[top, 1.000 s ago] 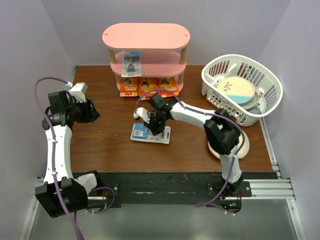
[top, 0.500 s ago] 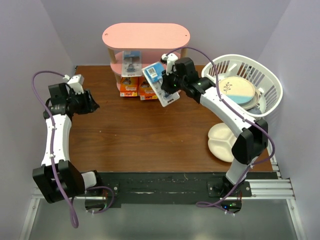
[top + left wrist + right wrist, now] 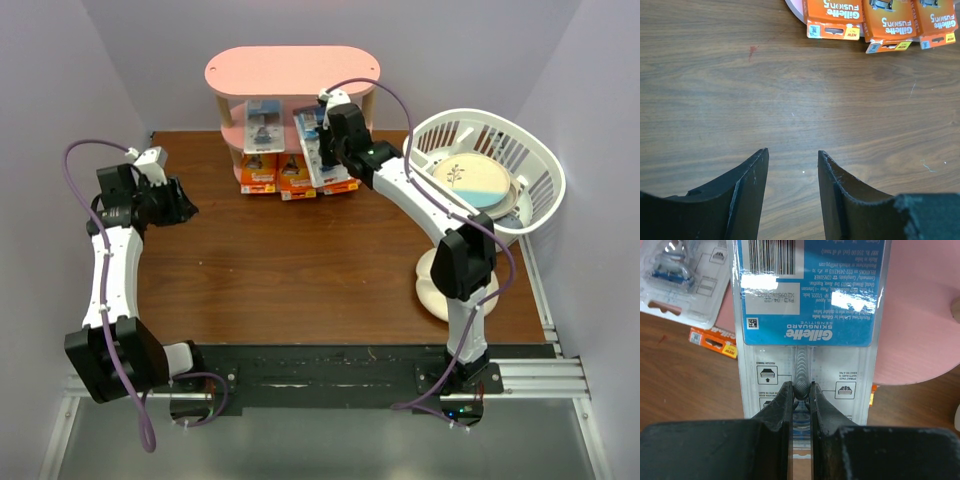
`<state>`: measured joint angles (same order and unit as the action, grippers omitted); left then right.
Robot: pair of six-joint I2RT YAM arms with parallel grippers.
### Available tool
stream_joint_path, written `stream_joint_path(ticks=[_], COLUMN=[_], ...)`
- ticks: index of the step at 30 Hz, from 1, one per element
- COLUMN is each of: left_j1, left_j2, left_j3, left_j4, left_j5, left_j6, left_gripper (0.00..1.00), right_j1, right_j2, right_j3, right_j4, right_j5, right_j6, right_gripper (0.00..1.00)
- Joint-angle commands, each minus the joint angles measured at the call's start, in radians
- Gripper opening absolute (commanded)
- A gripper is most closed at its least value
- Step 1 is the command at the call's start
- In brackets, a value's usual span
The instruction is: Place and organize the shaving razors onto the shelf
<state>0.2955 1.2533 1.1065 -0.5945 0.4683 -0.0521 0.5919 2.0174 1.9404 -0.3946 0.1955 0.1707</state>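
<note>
The right fingers [image 3: 781,407] pinch a glossy clear blister pack [image 3: 807,315] with a blue card, over the rounded middle board of the pink shelf [image 3: 292,70], beside a second blister pack [image 3: 680,275]. Three flat orange cardboard packs [image 3: 887,20] lie on the shelf's bottom tier above the grained wooden surface [image 3: 790,90]. The left fingers [image 3: 752,190], matte black wedges, stand apart and empty.

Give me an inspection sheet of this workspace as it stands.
Surface: brown wooden table, small marks.
Job's things: three orange packs side by side on the bottom tier of the pink shelf; shelved blister pack on the middle tier; held blister pack at the shelf front.
Clutter: white basket holding a plate; divided plate partly behind the right arm.
Grippers: right gripper fingers shut on the held blister pack; left gripper open above bare wood.
Cables: purple cables loop off both arms.
Surroundings: lilac walls.
</note>
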Motion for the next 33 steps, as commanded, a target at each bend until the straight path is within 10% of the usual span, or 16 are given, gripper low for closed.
stream_joint_path(ticks=[1, 20, 26, 33], left_j1=[0.01, 0.008, 0.01, 0.011], left_j2=[-0.014, -0.012, -0.034, -0.037], left_j3=[-0.011, -0.054, -0.082, -0.083], left_j4=[0.027, 0.042, 0.047, 0.056], left_j5=[0.007, 0.029, 0.036, 0.049], left_j6=[-0.006, -0.014, -0.015, -0.025], left_gripper=[0.49, 0.49, 0.49, 0.49], right_j1=[-0.01, -0.009, -0.009, -0.009], right_j2=[0.006, 0.107, 0.089, 0.032], right_j3=[0.098, 0.157, 0.158, 0.134], right_j4=[0.089, 0.135, 0.131, 0.108], right_j5=[0.076, 0.183, 0.193, 0.151], right_j6=[0.053, 0.053, 0.058, 0.076], right_gripper=[0.0, 0.02, 0.59, 0.65])
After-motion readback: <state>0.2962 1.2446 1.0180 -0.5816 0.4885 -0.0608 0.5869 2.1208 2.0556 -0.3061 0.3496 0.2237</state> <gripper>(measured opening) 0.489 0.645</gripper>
